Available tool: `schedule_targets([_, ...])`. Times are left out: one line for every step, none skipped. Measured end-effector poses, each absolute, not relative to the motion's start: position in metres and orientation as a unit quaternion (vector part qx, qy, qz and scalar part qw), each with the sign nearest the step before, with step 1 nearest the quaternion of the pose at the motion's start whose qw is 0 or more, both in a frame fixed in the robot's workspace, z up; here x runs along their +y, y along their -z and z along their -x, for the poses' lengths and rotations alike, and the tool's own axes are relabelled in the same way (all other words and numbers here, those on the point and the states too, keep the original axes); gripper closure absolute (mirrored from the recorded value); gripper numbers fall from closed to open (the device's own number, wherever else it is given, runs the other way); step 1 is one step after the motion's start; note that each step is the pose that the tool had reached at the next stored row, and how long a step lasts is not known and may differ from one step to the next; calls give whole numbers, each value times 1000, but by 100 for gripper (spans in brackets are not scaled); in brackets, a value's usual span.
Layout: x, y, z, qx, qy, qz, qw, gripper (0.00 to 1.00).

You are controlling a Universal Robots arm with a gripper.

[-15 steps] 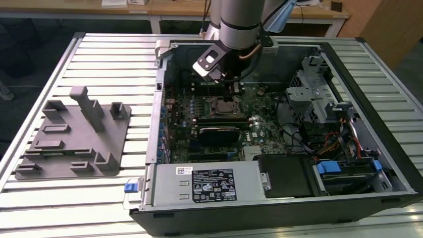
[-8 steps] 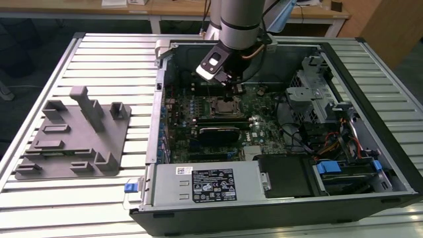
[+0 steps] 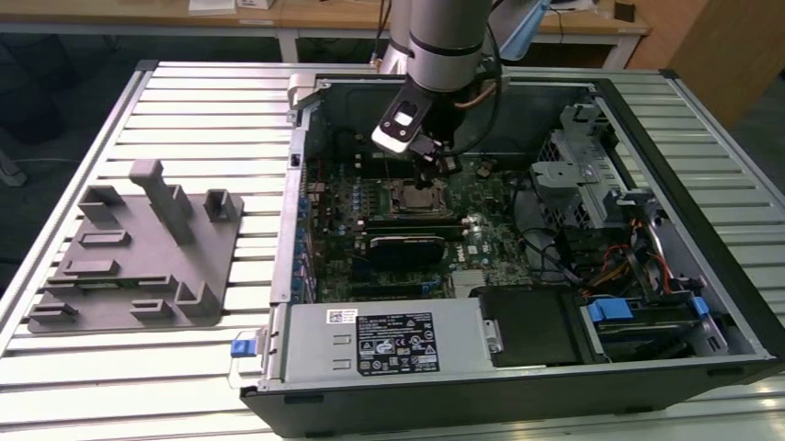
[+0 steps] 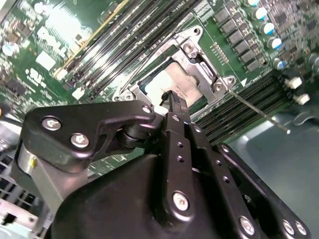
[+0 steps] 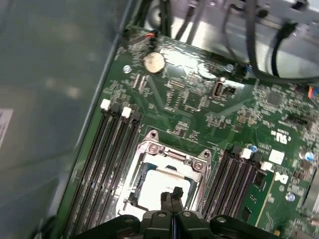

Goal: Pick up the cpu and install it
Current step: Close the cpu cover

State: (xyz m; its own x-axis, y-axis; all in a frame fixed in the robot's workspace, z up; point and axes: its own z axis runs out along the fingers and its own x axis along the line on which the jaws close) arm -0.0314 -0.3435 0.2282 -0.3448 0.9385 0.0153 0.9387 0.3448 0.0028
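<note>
Fingers (image 5: pixel 168 199) pressed together, holding nothing, tips poised right at chip (image 5: pixel 154 191) seated in its socket (image 5: pixel 149 149), apparently to nudge it flat.

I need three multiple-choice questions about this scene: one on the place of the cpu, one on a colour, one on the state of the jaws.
1. Where does the shiny silver square cpu lie?
A. Inside the metal-framed socket on the green motherboard
B. Held up in the air
C. On the floor

2. What colour is the plastic tray with upright posts?
A. Red
B. Grey
C. Yellow

3. How do the jaws of the black gripper stand?
A. Wide open
B. Shut on a cable
C. Shut together, empty

Answers:
1 A: both wrist views show the cpu within the frame.
2 B: the exterior view shows it grey.
3 C: in the first wrist view the tips meet over the cpu, with nothing between them.
</note>
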Motion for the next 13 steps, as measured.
schedule_targets([-343,-228,31,-825,6,565,6,89])
schedule_targets([-343,-228,31,-830,5,557,6,89])
schedule_targets([-343,-228,31,-835,5,550,6,89])
schedule_targets([-343,-228,31,-841,5,542,6,89])
schedule_targets([-343,-228,31,-845,5,535,6,89])
schedule_targets([-343,-228,31,-850,5,526,6,89])
schedule_targets([-343,-228,31,-855,5,519,6,89])
schedule_targets([-343,-228,31,-859,5,511,6,89])
schedule_targets([-343,-228,31,-864,5,503,6,89])
schedule_targets([-343,-228,31,-868,5,496,6,89])
schedule_targets([-343,-228,31,-873,5,488,6,89])
schedule_targets([-343,-228,31,-877,5,480,6,89])
schedule_targets([-343,-228,31,-882,5,471,6,89])
